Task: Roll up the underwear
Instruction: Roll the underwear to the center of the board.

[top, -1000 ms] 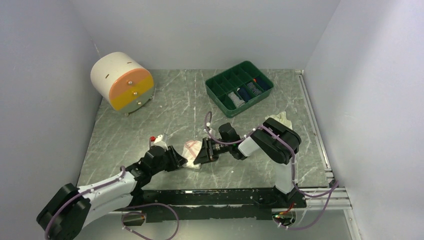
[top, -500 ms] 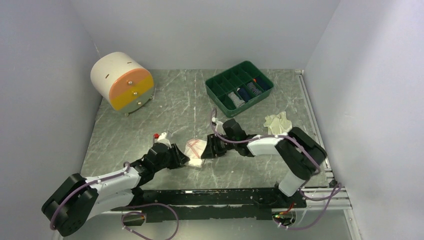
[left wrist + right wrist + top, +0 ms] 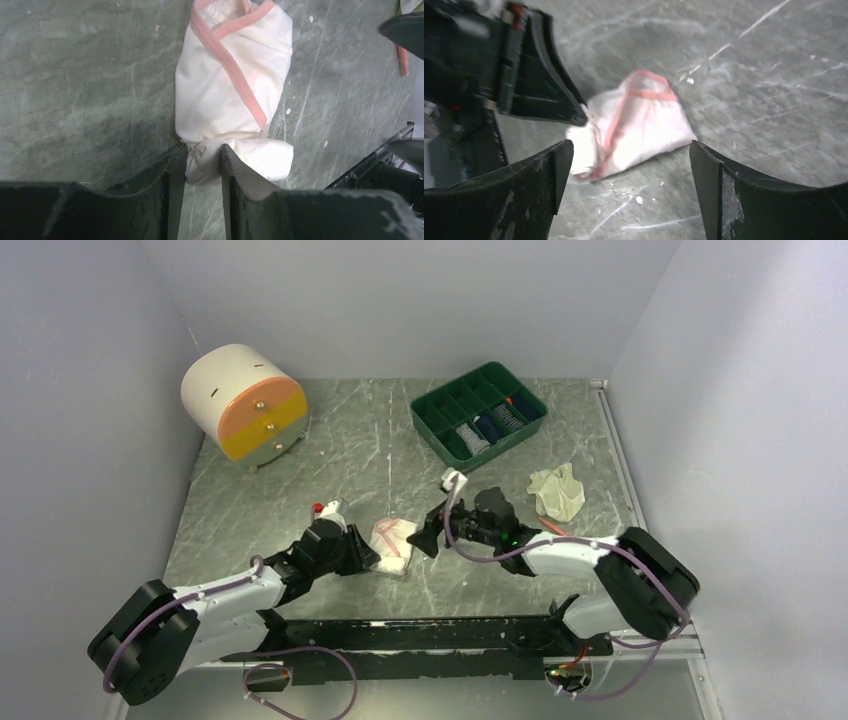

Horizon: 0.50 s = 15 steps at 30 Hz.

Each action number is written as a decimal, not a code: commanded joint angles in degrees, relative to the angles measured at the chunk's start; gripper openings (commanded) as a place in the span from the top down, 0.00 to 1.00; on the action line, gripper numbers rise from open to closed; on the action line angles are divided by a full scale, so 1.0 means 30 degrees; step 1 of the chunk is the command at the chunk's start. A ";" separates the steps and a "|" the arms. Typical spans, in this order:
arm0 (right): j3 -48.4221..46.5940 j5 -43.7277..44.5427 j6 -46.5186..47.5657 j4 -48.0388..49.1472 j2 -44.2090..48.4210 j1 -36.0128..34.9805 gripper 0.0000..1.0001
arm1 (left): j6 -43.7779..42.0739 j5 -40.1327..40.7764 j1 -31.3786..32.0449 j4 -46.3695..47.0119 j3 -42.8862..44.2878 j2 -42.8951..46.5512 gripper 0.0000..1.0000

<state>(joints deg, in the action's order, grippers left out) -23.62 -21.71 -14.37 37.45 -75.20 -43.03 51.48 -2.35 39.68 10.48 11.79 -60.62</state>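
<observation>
The white underwear with pink trim [image 3: 392,545] lies partly rolled on the marbled table [image 3: 300,480]. In the left wrist view its near, bunched end [image 3: 204,159] is pinched between my left gripper [image 3: 202,150], which is shut on it. My right gripper [image 3: 630,146] stands wide open, nothing between its fingers, just right of the bundle [image 3: 639,125] and apart from it. From above, the left gripper [image 3: 368,558] meets the roll's lower left and the right gripper [image 3: 425,538] faces its right side. A crumpled cream-white underwear [image 3: 557,490] lies farther right.
A green compartment tray [image 3: 430,418] holding rolled items stands at the back. A white and orange drum-shaped drawer unit [image 3: 243,402] sits back left. A thin orange stick [image 3: 552,527] lies by the right arm. Walls close in on both sides.
My right gripper has opened, let go of the pink-trimmed underwear and drawn back to the right; its arm swung aside, uncovering the cream-white cloth. The left gripper keeps its hold.
</observation>
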 commanded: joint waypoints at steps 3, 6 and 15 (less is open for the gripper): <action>-0.1565 0.3573 0.8652 -0.1363 -0.1361 -0.3881 0.21 | -0.1082 0.0141 0.0119 -0.3464 0.0046 -0.0764 0.65; -0.0975 0.4106 1.2986 -0.1367 -0.1290 -0.6030 0.23 | -0.1196 0.0046 0.0126 -0.3464 0.0137 -0.0896 0.65; -0.1139 0.6138 1.7000 0.0380 -0.3849 -0.8830 0.41 | -0.1570 -0.0022 0.0132 -0.4019 0.0541 -0.1597 0.65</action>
<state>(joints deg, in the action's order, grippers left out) -24.95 -7.09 28.80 35.22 -83.59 -68.16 50.02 -2.72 39.68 7.42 14.22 -62.54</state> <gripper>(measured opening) 0.613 0.360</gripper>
